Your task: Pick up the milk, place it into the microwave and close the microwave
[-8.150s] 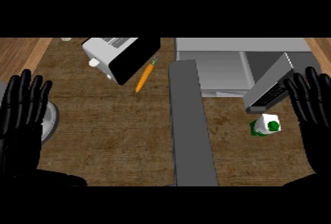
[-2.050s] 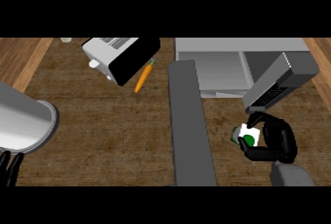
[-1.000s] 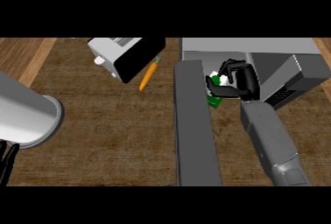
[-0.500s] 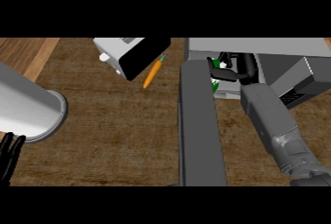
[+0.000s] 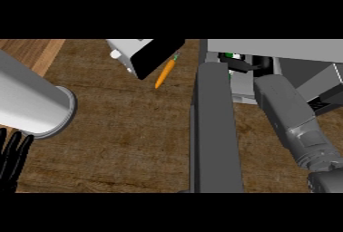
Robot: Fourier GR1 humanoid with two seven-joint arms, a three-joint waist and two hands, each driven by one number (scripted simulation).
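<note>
A: One step is in hand, as I read it: the placing. The right forearm point(image 5: 291, 120) reaches deep into the microwave point(image 5: 268, 47), and the milk point(image 5: 232, 56) shows only as a sliver of green and white inside the cavity, just behind the top end of the open microwave door point(image 5: 214, 131)

B: Is the right hand point(image 5: 251, 63) holding it or has it let go?

A: I cannot tell. Only a dark bit of that hand shows past the forearm, close against the carton, and the fingers are hidden. Whether the milk is set down on the microwave floor or held above it is also hidden

B: And the left hand point(image 5: 13, 156)?

A: Well away from the microwave, at the lower left edge of the view, fingers straight and relaxed, holding nothing. A grey-white cylinder stands on the counter above it

B: What does the next move call for?

A: My judgement: let the carton go inside the cavity, draw the right arm back out past the door without dragging the milk along, then swing the door shut. The door stands wide open toward the robot, edge-on, so the arm must clear it first

B: Anything else near the microwave?

A: A carrot point(image 5: 164, 72) lies on the counter point(image 5: 134, 136) left of the door, beside a white and black toaster point(image 5: 144, 54); neither is in the door's way, I think
</note>
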